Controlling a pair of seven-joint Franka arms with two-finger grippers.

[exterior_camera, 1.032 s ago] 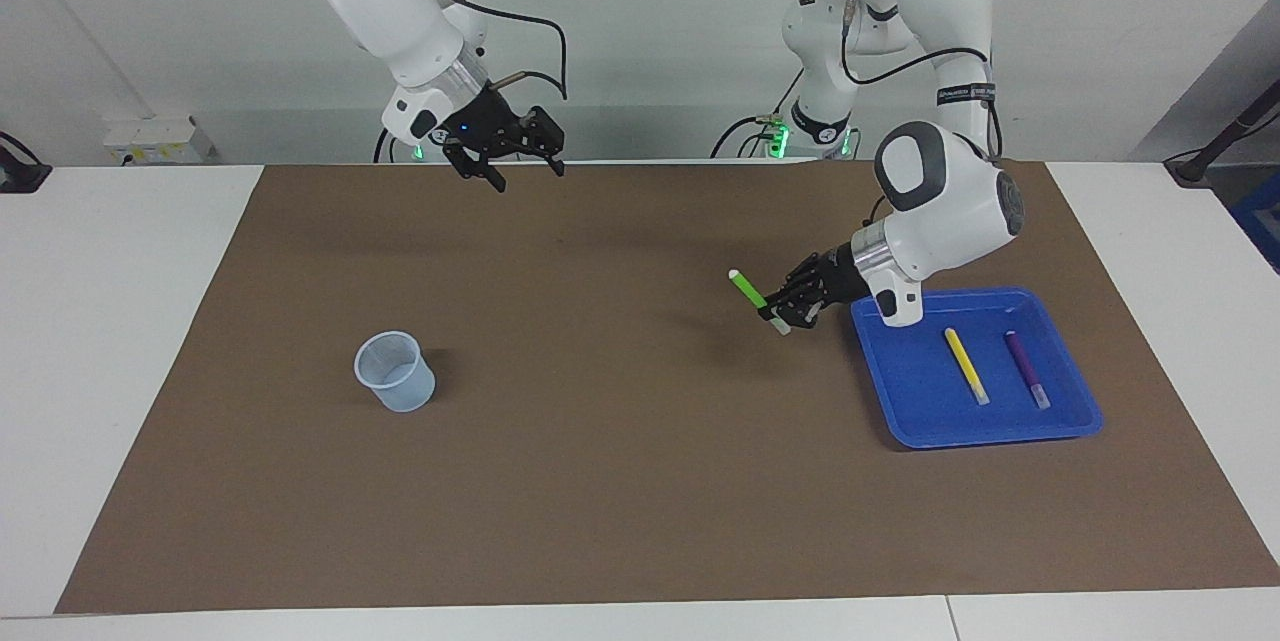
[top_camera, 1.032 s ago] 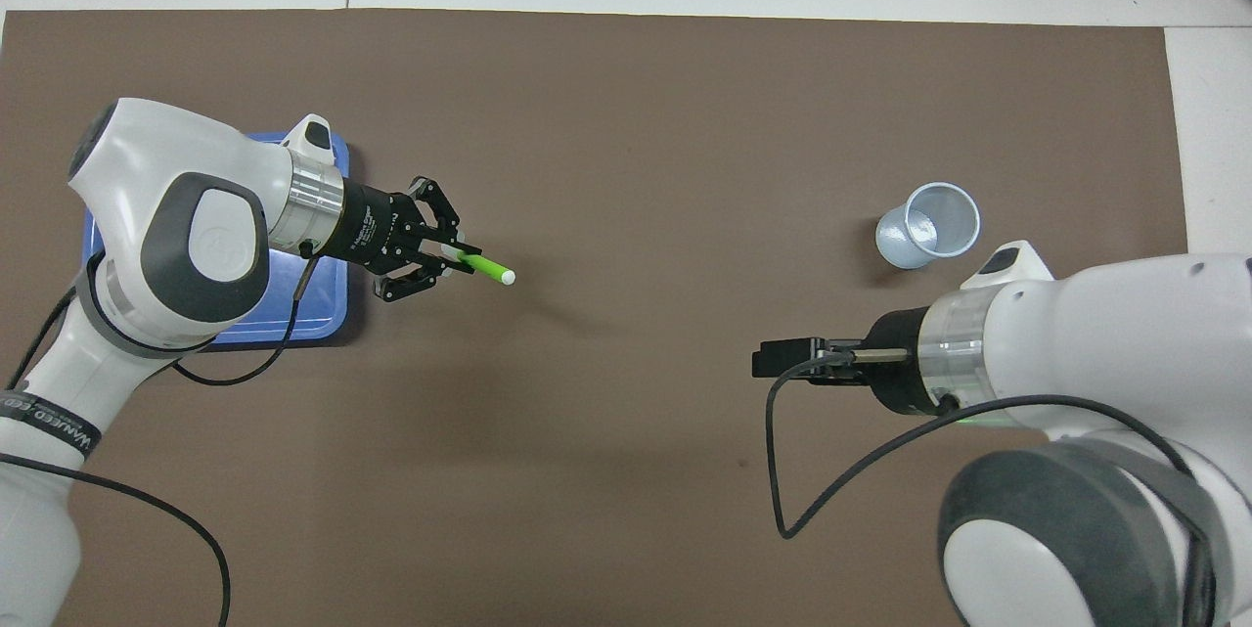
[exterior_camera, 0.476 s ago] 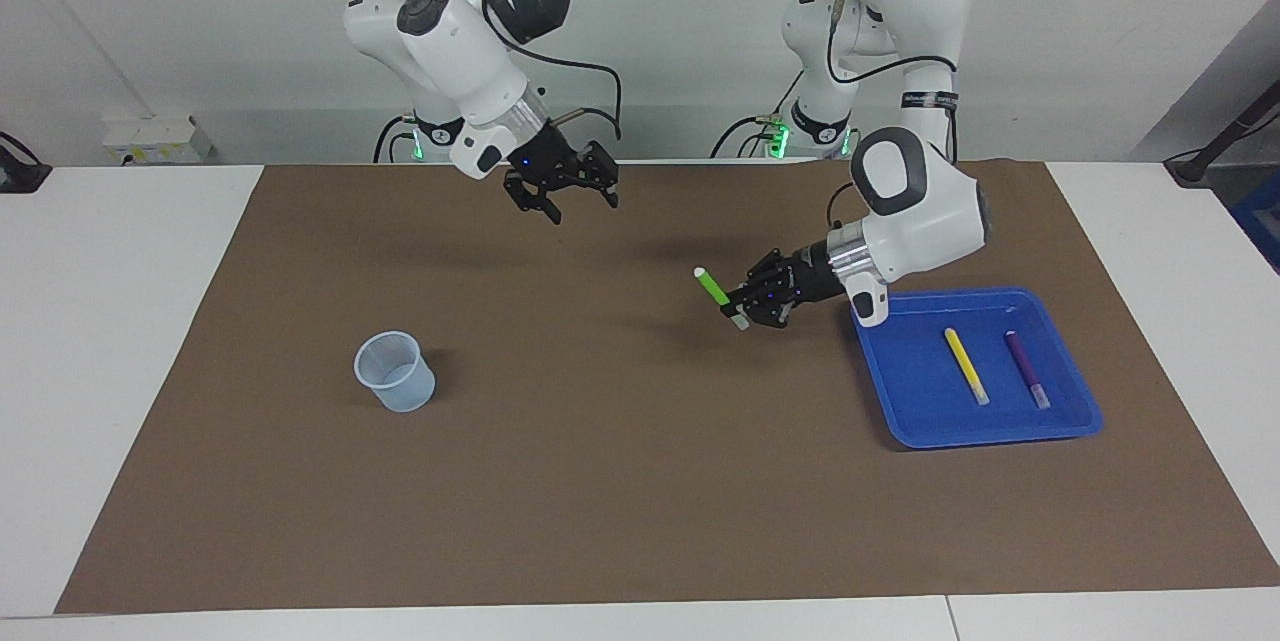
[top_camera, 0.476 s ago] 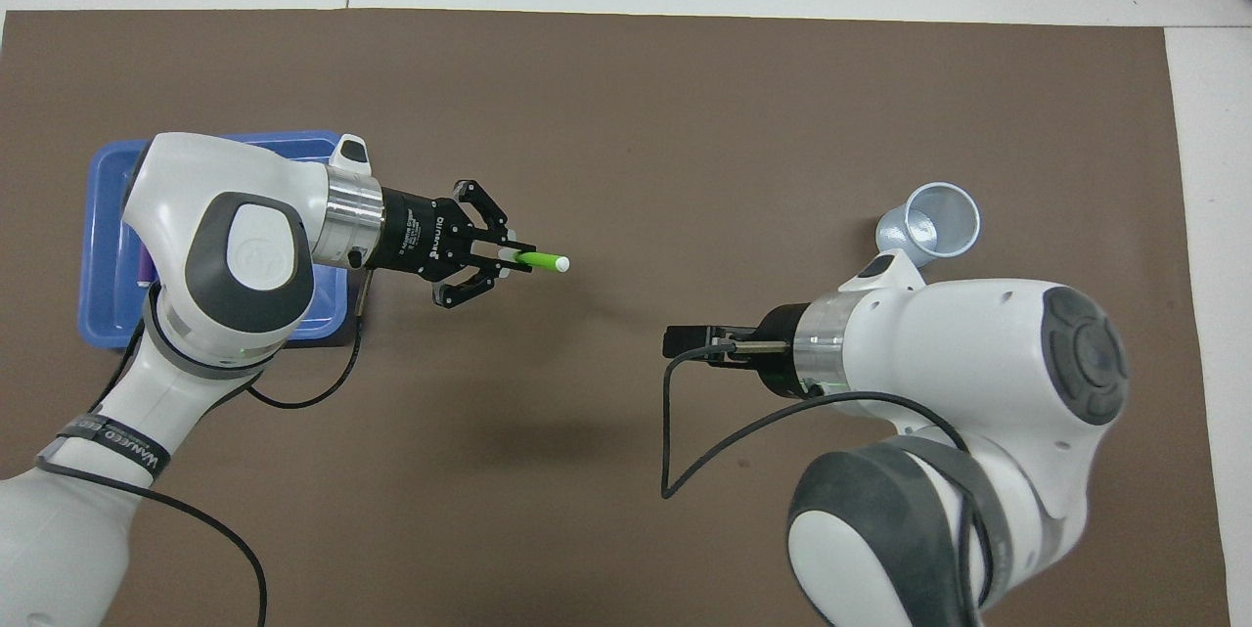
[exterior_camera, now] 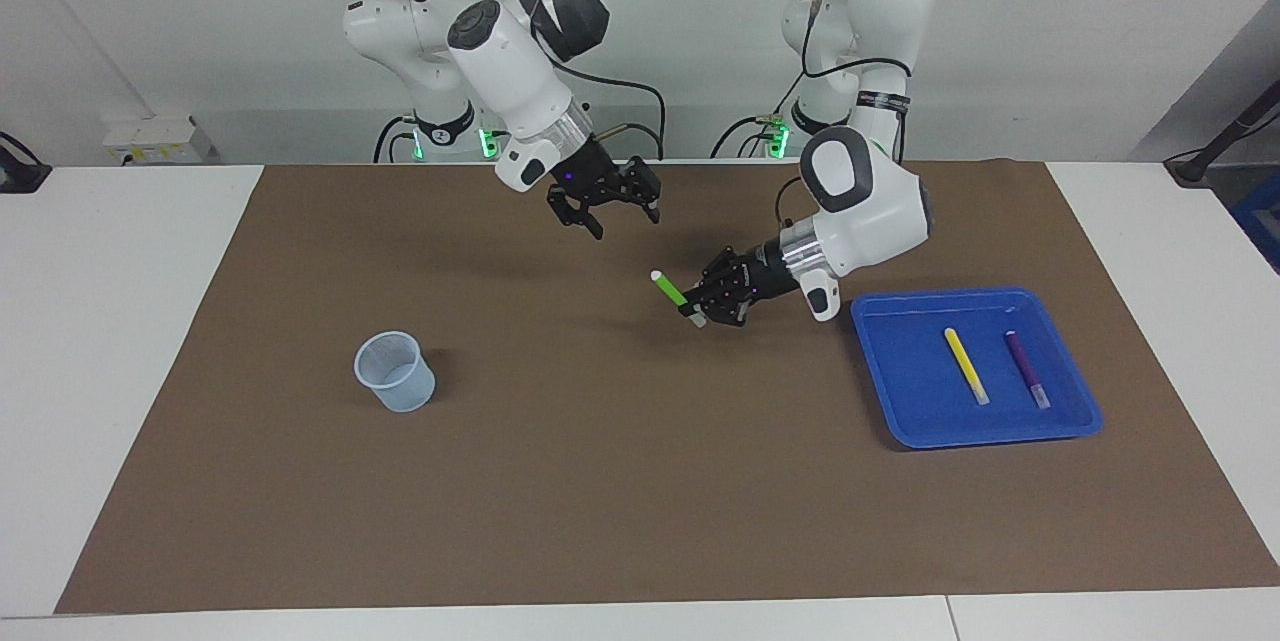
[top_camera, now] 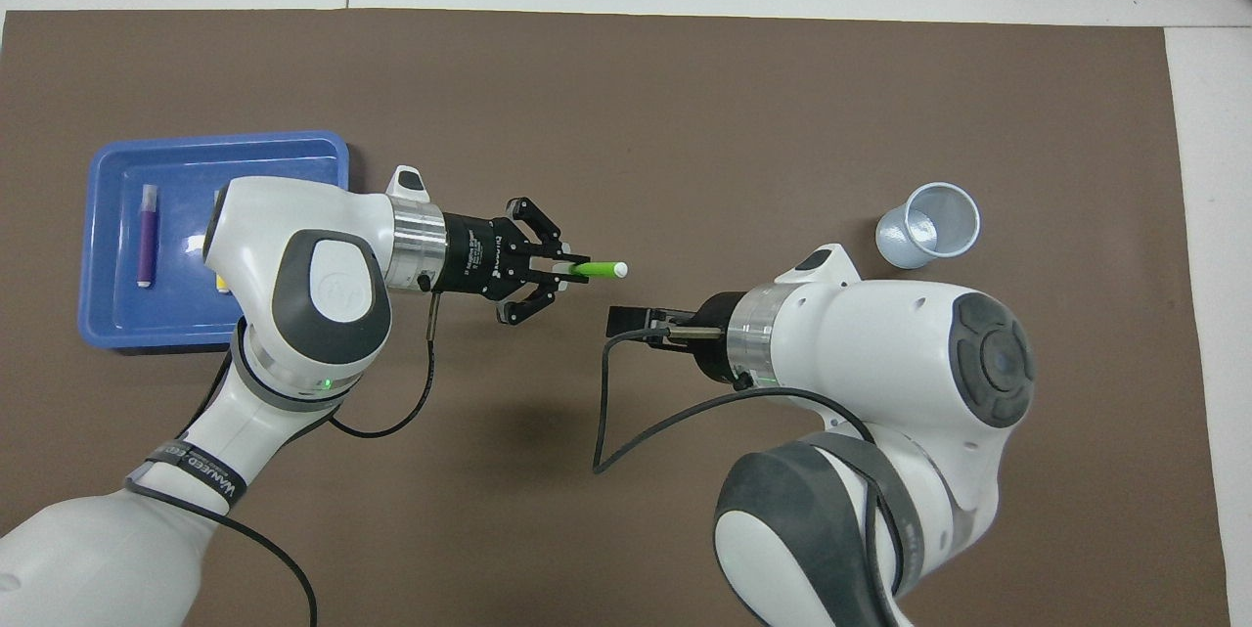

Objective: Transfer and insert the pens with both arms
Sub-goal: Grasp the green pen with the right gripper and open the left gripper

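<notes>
The right gripper hangs with its jaws wide and empty over the bare mat, between the robots and the green pen. That pen is clamped in the left gripper, whose fingertips pinch it near its lower pale end; the green barrel and the other pale tip stick out past the jaws, slanting up toward the right gripper. In the overhead view the free tip points at the right gripper's jaws with a gap of open mat between them; pen and right fingers are apart.

The blue tray lies on the mat toward the left arm's end, well clear of the left jaws, with the yellow pen and the purple pen lying side by side in it, not touching. The cup stands upright toward the right arm's end, well apart from both grippers, with open mat all round it.

Against a second ago, both grippers have drawn toward the middle of the mat: the left has carried the green pen away from the tray's edge, and the right has come down from near the mat's edge. Tray, two pens and cup have not shifted.
</notes>
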